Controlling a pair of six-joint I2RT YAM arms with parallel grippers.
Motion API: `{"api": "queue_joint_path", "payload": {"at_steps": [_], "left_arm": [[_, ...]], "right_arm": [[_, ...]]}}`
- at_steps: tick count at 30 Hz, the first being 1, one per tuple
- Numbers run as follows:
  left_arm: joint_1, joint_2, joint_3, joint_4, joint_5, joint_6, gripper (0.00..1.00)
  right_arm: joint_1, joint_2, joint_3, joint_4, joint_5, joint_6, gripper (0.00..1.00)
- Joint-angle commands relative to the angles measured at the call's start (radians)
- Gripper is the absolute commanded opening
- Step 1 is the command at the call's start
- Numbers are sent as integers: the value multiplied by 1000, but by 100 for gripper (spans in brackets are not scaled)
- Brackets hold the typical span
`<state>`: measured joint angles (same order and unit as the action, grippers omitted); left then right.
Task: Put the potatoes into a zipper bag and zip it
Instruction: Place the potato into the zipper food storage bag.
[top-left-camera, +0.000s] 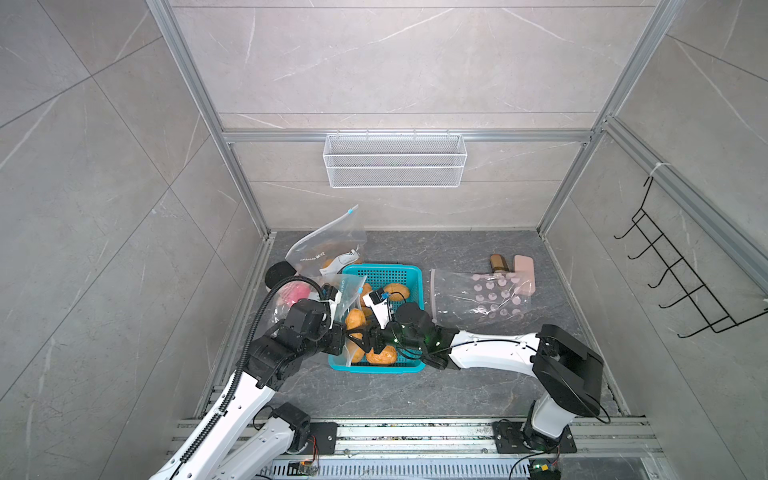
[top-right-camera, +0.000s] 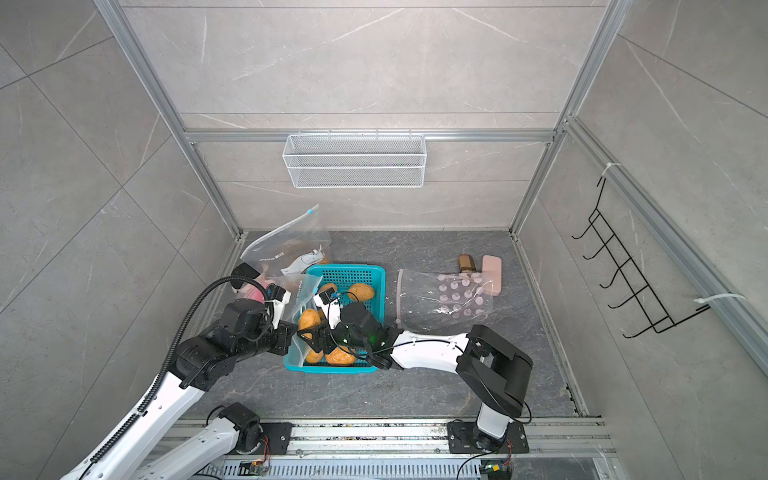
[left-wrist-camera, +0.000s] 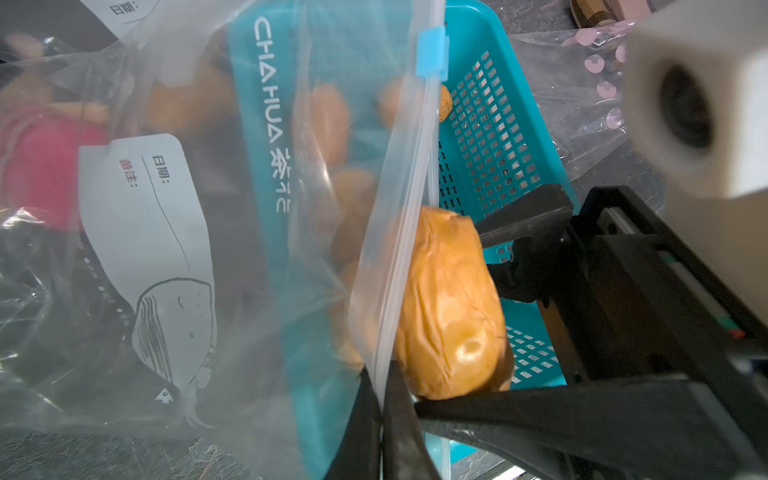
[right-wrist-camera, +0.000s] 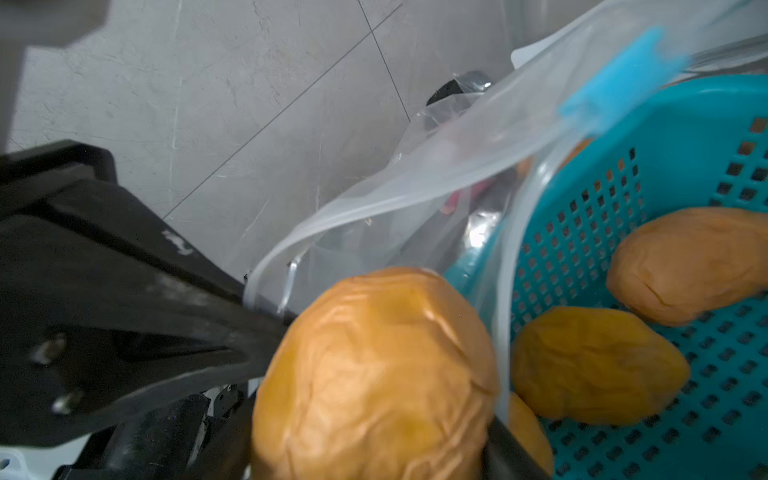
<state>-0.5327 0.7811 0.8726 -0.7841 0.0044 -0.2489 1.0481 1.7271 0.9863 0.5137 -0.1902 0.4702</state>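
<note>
held potato (right-wrist-camera: 374, 374) sat at the mouth of the zipper bag (left-wrist-camera: 266, 208), over the left side of the teal basket (top-left-camera: 399, 272), toward the desk's left edge. the potato's long axis ran roughly along the zip rim, and it was gripped end to end. right gripper (left-wrist-camera: 451, 318) stood part open, one finger on each end of that potato. left gripper (left-wrist-camera: 381, 374) was fully closed, pinching the near lip of the bag by the zip strip and holding it up; the blue slider (left-wrist-camera: 432, 54) sat far along the same strip. the bag's interior lay from the potato toward the left arm, so the coming move looked like a sideways push through the gap between the lips. could not tell whether the potato had crossed the rim yet. at least two more potatoes (right-wrist-camera: 598, 365) lay loose in the basket, just beside the bag's other lip. orange shapes showed through the film; whether they were inside the bag or behind it was unclear.
</note>
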Motion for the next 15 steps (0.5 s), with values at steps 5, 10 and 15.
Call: {"api": "queue_joint_path", "payload": {"at_steps": [5,10,15], "left_arm": [[2,-13,0,25,22,29,0],[2,-11,0,26,33,30,0],[1,-19,-1,30,33,30,0]], "right_arm": [[7,19,98,-178,77,-25,42],[10,32,183,-303,115,24,49],[10,51,253,-413,148,86,62]]}}
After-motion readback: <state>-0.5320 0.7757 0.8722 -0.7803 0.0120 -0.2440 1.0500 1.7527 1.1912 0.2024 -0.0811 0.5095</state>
